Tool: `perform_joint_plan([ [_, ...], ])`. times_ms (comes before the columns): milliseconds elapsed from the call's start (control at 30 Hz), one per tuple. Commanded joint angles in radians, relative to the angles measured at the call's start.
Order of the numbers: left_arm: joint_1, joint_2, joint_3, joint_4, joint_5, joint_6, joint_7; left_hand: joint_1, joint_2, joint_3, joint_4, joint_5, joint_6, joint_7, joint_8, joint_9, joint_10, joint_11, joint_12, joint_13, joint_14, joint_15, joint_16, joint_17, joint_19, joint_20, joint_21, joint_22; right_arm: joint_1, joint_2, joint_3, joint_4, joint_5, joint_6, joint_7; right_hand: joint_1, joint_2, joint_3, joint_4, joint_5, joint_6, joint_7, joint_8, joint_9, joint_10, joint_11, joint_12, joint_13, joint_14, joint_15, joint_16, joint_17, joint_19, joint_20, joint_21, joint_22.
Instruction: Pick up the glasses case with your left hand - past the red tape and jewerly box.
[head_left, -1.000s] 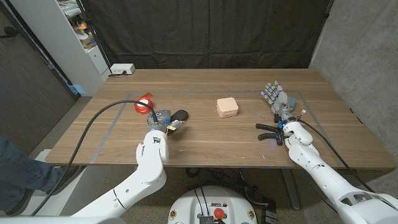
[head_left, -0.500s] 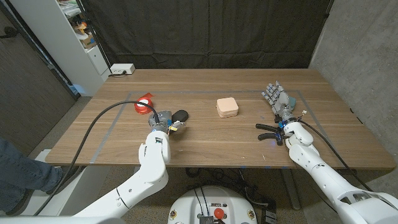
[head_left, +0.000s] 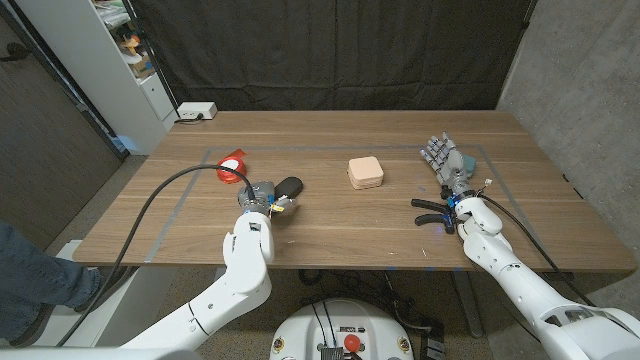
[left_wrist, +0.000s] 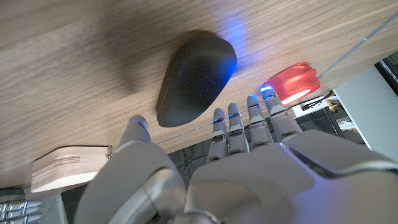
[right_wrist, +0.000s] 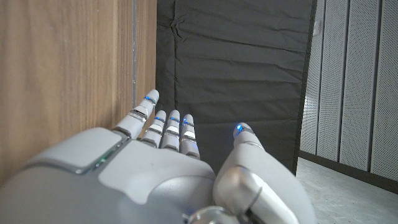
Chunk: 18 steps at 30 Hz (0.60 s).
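1. The case (head_left: 289, 185), a dark oval shell, lay on the table (head_left: 330, 235) toward its left half, between the tape (head_left: 233, 166) and the box (head_left: 365, 172).
2. Seen from the left wrist, the case (left_wrist: 194, 78) lay directly ahead of the left hand (left_wrist: 211, 168), just past the fingertips (left_wrist: 235, 115) and between thumb and fingers; no contact was visible.
3. Its long axis ran slantwise to the line of the fingers.
4. The left hand (head_left: 262, 193) stood just beside the case, fingers close together and holding nothing.
5. The right hand (head_left: 446, 158) stood well apart near the table's right side, fingers extended close together, holding nothing; the left hand was plainly the nearer.
6. The closing grasp would probably need a short reach forward before the fingers wrapped the shell.
7. Count: one case, one red tape, one pale box, two hands.
8. A black tool (head_left: 432, 212) lay beside the right forearm.
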Motion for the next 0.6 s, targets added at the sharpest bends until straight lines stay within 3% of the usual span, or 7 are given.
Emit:
perform_joint_plan([
  [33, -0.025, -0.001, 0.025, 0.026, -0.013, 0.009, 0.003, 0.013, -0.002, -0.002, -0.005, 0.007, 0.011, 0.000, -0.004, 0.002, 0.008, 0.001, -0.004, 0.003, 0.012, -0.002, -0.003, 0.004, 0.010, -0.003, -0.004, 0.003, 0.011, 0.010, -0.001, 0.023, -0.003, 0.006, 0.004, 0.002, -0.007, -0.005, 0.001, 0.003, 0.006, 0.000, 0.000, 0.003, 0.007, -0.002, -0.004, 0.003, 0.010, 0.002, 0.005, -0.002, 0.005, -0.001, -0.005, 0.002],
  [233, -0.030, -0.014, 0.022, 0.043, -0.052, -0.004, 0.047, 0.017, -0.001, -0.002, -0.006, 0.007, 0.015, 0.000, -0.003, 0.002, 0.016, 0.001, -0.001, 0.003, 0.022, -0.007, 0.000, 0.004, 0.012, -0.003, -0.005, 0.003, 0.018, 0.013, 0.004, 0.044, 0.000, 0.012, 0.011, 0.002, -0.007, -0.005, 0.001, 0.003, 0.006, 0.000, 0.000, 0.003, 0.008, -0.003, -0.004, 0.003, 0.011, 0.002, 0.005, -0.002, 0.006, 0.000, -0.005, 0.002],
  [400, -0.037, -0.021, 0.024, 0.049, -0.081, -0.002, 0.074, 0.069, 0.016, 0.009, -0.022, 0.010, 0.058, 0.011, 0.009, 0.002, 0.068, -0.034, 0.011, 0.002, 0.101, -0.052, 0.021, 0.003, 0.058, -0.005, 0.001, 0.006, 0.023, 0.016, 0.008, 0.057, 0.003, 0.014, 0.018, 0.002, -0.007, -0.005, 0.001, 0.003, 0.007, 0.000, 0.000, 0.003, 0.008, -0.003, -0.004, 0.003, 0.014, 0.002, 0.006, -0.002, 0.006, 0.000, -0.005, 0.002],
  [600, -0.056, -0.018, 0.035, 0.052, -0.113, 0.004, 0.070, 0.198, 0.024, 0.031, -0.045, 0.004, 0.110, 0.000, 0.014, 0.003, 0.145, -0.080, 0.017, -0.005, 0.216, -0.102, 0.035, 0.000, 0.236, -0.006, 0.054, 0.014, 0.031, 0.019, 0.010, 0.072, 0.004, 0.019, 0.027, 0.003, -0.006, -0.005, 0.000, 0.003, 0.007, -0.001, 0.000, 0.003, 0.009, -0.002, -0.003, 0.003, 0.014, 0.002, 0.006, -0.002, 0.006, 0.001, -0.005, 0.002],
])
